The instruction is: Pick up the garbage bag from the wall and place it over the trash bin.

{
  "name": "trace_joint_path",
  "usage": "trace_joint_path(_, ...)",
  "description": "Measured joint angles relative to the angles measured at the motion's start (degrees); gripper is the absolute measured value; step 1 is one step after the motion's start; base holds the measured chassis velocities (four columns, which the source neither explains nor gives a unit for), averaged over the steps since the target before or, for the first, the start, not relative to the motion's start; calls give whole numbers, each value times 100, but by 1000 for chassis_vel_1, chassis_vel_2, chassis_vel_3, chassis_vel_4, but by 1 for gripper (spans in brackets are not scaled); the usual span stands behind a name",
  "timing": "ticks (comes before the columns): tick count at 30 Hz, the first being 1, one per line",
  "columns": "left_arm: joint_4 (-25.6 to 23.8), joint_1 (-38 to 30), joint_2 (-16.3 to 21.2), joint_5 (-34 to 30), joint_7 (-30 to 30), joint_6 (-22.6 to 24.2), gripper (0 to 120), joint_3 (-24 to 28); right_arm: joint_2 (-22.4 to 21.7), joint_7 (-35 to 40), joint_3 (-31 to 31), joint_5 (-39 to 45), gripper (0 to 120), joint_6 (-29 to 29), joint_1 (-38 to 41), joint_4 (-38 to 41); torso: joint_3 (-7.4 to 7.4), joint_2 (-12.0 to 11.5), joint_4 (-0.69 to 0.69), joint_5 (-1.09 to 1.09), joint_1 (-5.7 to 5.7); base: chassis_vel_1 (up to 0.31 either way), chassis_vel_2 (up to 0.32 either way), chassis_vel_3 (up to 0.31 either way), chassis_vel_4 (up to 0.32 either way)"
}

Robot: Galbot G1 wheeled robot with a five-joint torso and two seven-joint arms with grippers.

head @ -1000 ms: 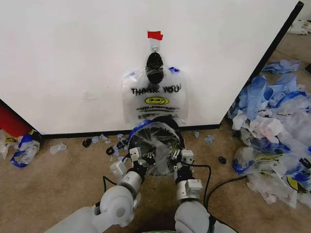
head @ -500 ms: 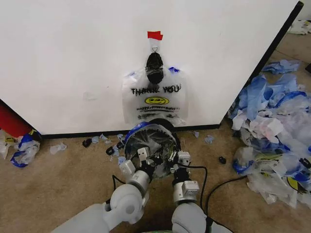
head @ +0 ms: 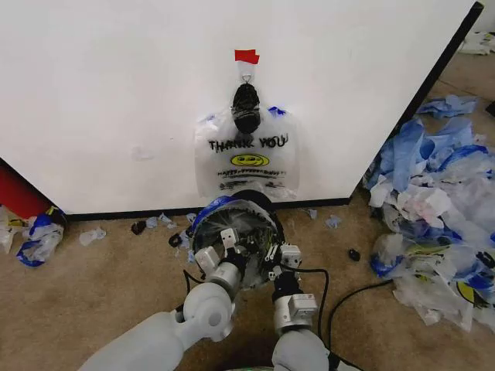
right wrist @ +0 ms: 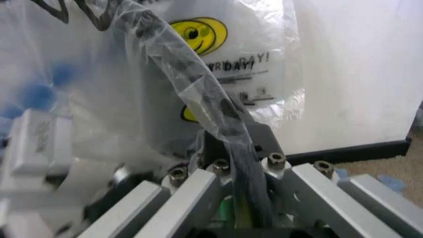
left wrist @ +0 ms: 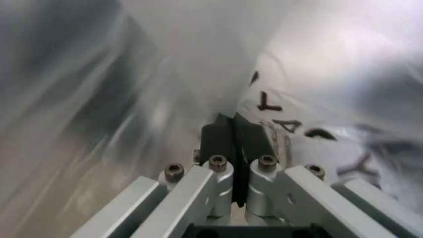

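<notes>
We're reading black "THANK YOU" over a yellow smiley on the see-through plastic garbage bag (head: 246, 158) hanging long-axis vertical on the large white wall (head: 116, 93) under red tape (head: 247, 56). Both grippers are at the round black mesh trash bin (head: 203, 219): left gripper (left wrist: 233, 130) fingers pressed together inside clear film, right gripper (right wrist: 233, 139) pinching a film fold.

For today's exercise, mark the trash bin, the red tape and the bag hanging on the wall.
trash bin (head: 249, 199): head view, far rim.
red tape (head: 246, 56): head view, middle of the strip.
hanging bag (head: 249, 160): head view, yellow smiley face.
</notes>
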Motion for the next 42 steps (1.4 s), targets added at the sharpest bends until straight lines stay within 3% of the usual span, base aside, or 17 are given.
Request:
trace_joint_path(30, 508, -424, -281, -22, -223, -95, 0, -93, -93, -68, 11, -45, 0, 74, -222, 110, 0, 0, -2, -1, 0, 0, 0, 0, 0)
trace_joint_path(42, 354, 117, 88, 540, -168, 36, 0, 90, -112, -93, 51, -59, 0, 104, -262, 158, 0, 0, 1, 0, 0, 0, 0, 0, 0)
